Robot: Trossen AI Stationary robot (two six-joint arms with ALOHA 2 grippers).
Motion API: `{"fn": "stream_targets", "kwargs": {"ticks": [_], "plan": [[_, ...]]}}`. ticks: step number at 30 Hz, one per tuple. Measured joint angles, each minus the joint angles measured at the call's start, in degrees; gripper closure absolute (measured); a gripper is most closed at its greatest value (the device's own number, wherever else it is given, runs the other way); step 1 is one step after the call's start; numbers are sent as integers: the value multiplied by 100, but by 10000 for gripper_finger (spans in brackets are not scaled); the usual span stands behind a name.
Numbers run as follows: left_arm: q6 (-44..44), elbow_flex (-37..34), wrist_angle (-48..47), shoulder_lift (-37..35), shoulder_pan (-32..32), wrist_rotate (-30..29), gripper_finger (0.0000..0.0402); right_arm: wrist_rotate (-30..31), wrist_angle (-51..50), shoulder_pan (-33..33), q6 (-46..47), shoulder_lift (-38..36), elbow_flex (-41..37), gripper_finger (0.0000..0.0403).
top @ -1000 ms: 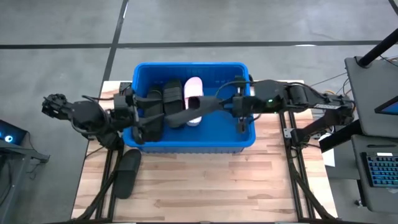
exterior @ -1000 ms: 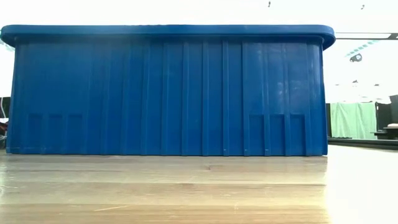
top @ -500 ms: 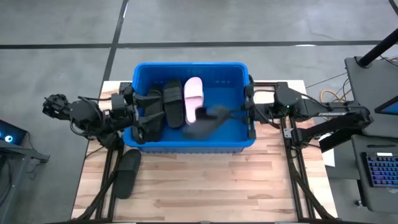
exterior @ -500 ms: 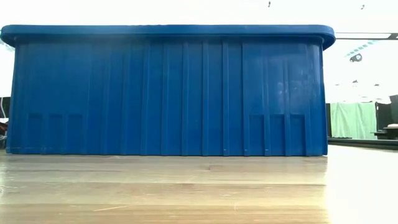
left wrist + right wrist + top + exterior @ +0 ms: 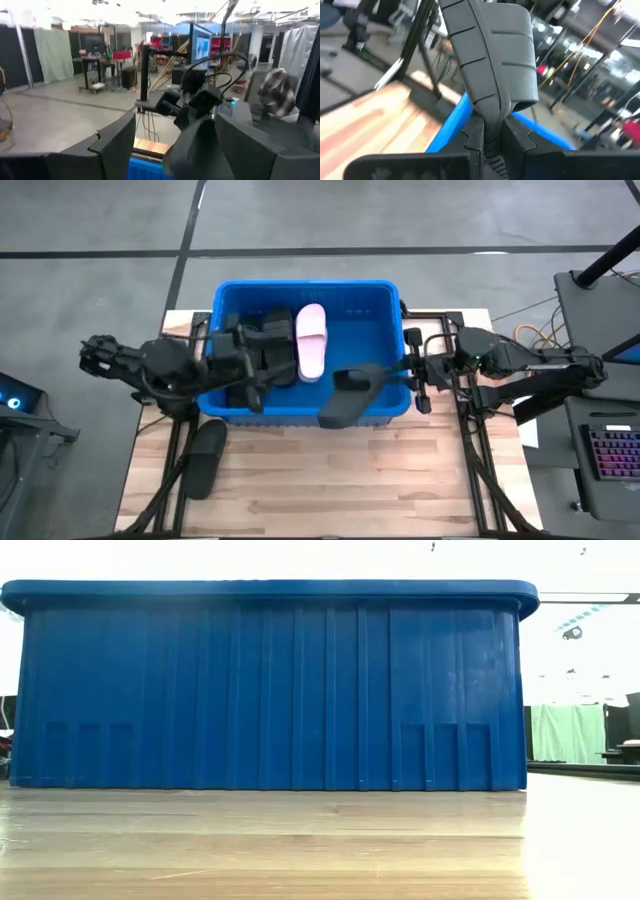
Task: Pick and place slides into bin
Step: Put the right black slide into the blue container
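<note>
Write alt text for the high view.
The right gripper holds a black slide over the near wall of the blue bin, which already contains a pink slide and black ones. The left gripper reaches in from the left; another black slide lies on the table.

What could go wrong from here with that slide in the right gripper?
1. The right gripper is shut on a black slide that juts across the bin's near rim; let go there, it may tip onto the table.
2. The grip is on one end only, so it could slip.
3. Another black slide waits outside.
</note>
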Motion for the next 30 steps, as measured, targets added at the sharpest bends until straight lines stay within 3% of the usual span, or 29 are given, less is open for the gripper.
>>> {"fn": "stream_targets", "kwargs": {"ticks": [6, 11, 13, 19, 24, 30], "plan": [[-366, 1662, -1649, 815, 287, 267, 143, -209, -1022, 0, -109, -215, 233, 373], [-561, 2670, -2368, 1469, 570, 1230, 143, -420, -1330, 58, -494, -399, 264, 373], [-542, 2957, -2554, 1659, 629, 1359, 143, -525, -1324, 77, -504, -470, 273, 373], [-553, 3334, -2750, 2144, 911, 2089, 143, -964, -1477, 90, -363, -492, 266, 373], [-554, 3376, -2853, 2451, 1058, 2562, 143, -968, -1641, 90, -345, -453, 266, 373], [-412, 3336, -2983, 2626, 1058, 2726, 143, -899, -1869, 86, -300, -429, 266, 373]]}}
